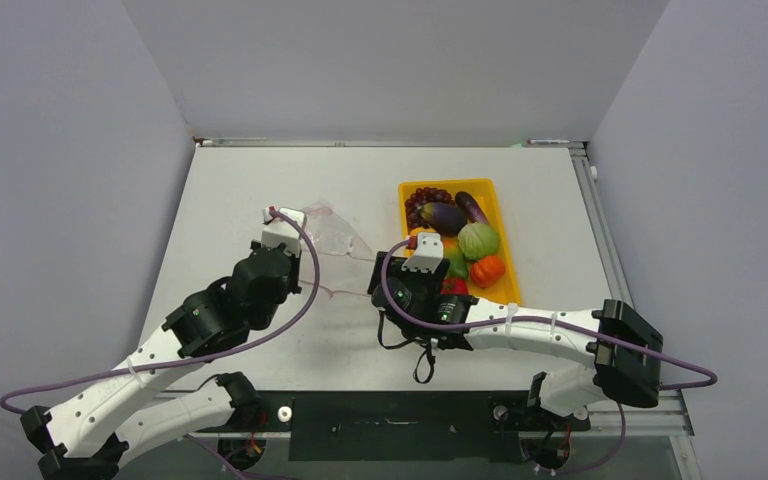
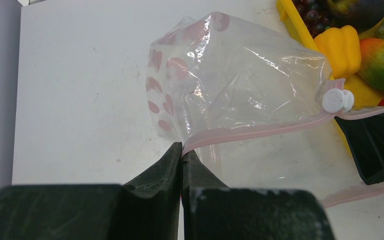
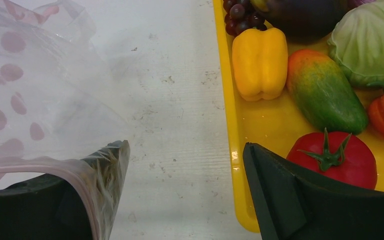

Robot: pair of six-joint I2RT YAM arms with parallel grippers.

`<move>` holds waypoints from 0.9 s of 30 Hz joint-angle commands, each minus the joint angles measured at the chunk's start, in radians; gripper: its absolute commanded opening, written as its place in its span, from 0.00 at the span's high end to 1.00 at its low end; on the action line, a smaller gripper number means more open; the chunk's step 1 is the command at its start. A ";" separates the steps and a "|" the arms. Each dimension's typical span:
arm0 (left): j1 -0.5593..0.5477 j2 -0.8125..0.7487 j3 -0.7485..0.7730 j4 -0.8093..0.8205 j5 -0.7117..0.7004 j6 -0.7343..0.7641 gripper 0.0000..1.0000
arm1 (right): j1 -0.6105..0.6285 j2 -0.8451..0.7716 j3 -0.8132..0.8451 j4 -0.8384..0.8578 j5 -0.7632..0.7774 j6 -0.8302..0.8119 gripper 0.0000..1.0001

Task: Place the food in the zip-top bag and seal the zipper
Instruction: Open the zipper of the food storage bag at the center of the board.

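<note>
The clear zip-top bag (image 1: 335, 232) with pink dots lies left of the yellow tray and fills the left wrist view (image 2: 240, 75). My left gripper (image 2: 182, 150) is shut on the left end of the pink zipper (image 2: 260, 131), which carries a white slider (image 2: 336, 100). My right gripper (image 3: 185, 150) is open. Its left finger (image 3: 105, 170) is inside the bag mouth with film draped over it, and its right finger (image 3: 290, 190) hangs over the tray by the tomato (image 3: 332, 157). The food lies in the tray: grapes (image 1: 423, 200), eggplant (image 1: 443, 217), cabbage (image 1: 478, 240), pumpkin (image 1: 487, 270), yellow pepper (image 3: 259, 62).
The yellow tray (image 1: 505, 215) stands right of centre, its left rim (image 3: 227, 125) between my right fingers. A green-orange fruit (image 3: 325, 90) lies beside the pepper. Both arms meet near the table's middle, with purple cables looping over them.
</note>
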 commanded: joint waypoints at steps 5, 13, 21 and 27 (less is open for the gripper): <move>0.006 -0.005 0.006 0.038 -0.021 0.015 1.00 | 0.002 -0.014 0.024 0.105 -0.091 -0.120 0.13; 0.006 0.012 0.007 0.037 -0.005 0.017 1.00 | 0.004 0.014 0.088 0.156 -0.179 -0.172 0.12; 0.006 0.025 0.007 0.035 -0.002 0.018 1.00 | 0.004 0.016 0.119 0.206 -0.265 -0.196 0.10; 0.006 0.022 0.006 0.036 -0.007 0.018 1.00 | 0.005 -0.010 0.130 0.230 -0.314 -0.208 0.09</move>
